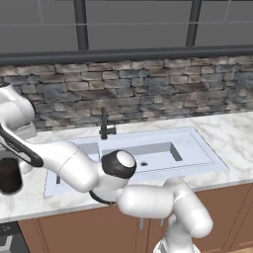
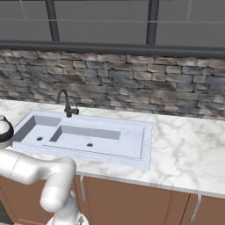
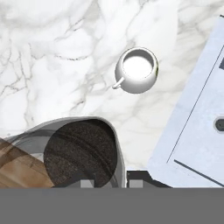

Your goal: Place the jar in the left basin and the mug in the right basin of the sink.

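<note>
Jar (image 3: 81,153), tall, glass, dark brown-black with a greyish translucent rim, stands on the white marble tabletop (image 3: 52,57) at the far left of the sink (image 2: 140,132), seen from directly above in the hand view. The pincer (image 3: 111,183) sits low against it, its tips at the jar's wall; the jaws are drawn nearly together, though whether they actually clamp the jar cannot be told. Just beyond the jar, the squat white mug (image 3: 136,70) rests upright and apart from it, handle turned toward the jar's side, its hollow pale and holding nothing visible. The pale blue-grey sink lies beside both. Its narrow left basin (image 2: 37,127) and wider right basin (image 2: 94,138) each show a round drain hole. A thin dark faucet (image 2: 66,103) rises at the rear edge before a rough stone backsplash (image 2: 132,83).
</note>
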Robot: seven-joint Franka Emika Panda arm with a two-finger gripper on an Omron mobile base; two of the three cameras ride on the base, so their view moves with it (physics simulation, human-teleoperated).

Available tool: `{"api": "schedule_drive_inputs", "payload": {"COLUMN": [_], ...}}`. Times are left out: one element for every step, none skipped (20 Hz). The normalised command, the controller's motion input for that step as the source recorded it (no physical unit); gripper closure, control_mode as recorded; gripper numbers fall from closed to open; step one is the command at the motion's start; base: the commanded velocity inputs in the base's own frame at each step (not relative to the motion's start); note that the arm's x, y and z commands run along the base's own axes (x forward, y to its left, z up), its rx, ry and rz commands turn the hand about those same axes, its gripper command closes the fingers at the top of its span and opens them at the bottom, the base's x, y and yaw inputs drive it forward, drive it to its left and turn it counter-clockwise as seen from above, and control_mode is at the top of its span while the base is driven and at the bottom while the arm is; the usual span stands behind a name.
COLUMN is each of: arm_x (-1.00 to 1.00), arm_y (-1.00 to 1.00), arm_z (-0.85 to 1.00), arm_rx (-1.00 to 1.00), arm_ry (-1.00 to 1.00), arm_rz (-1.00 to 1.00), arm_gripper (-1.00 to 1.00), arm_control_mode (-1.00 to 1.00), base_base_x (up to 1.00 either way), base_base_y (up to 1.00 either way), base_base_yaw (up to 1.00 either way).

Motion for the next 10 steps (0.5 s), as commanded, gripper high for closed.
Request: {"api": "schedule_drive_inputs", "payload": {"arm_x": [0.0,0.0,0.0,0.0,0.0,0.0,0.0,0.0,0.0,0.0], "arm_y": [-0.1,-0.14,-0.21,-0.23,-0.31,-0.44,-0.46,-0.49,-0.51,-0.56], "arm_z": [0.46,0.41,0.35,0.33,0.29,0.2,0.19,0.2,0.19,0.24], "arm_rx": [0.0,0.0,0.0,0.0,0.0,0.0,0.0,0.0,0.0,0.0], "arm_ry": [0.0,0.0,0.0,0.0,0.0,0.0,0.0,0.0,0.0,-0.01], "arm_rz": [0.0,0.0,0.0,0.0,0.0,0.0,0.0,0.0,0.0,0.0], "arm_gripper": [1.0,1.0,1.0,1.0,1.0,1.0,1.0,1.0,1.0,1.0], "arm_control_mode": [-1.0,-1.0,-1.0,-1.0,-1.0,-1.0,-1.0,-1.0,-1.0,-1.0], "base_base_x": [0.0,0.0,0.0,0.0,0.0,0.0,0.0,0.0,0.0,0.0], "base_base_y": [0.0,0.0,0.0,0.0,0.0,0.0,0.0,0.0,0.0,0.0], "base_base_yaw": [0.0,0.0,0.0,0.0,0.0,0.0,0.0,0.0,0.0,0.0]}}
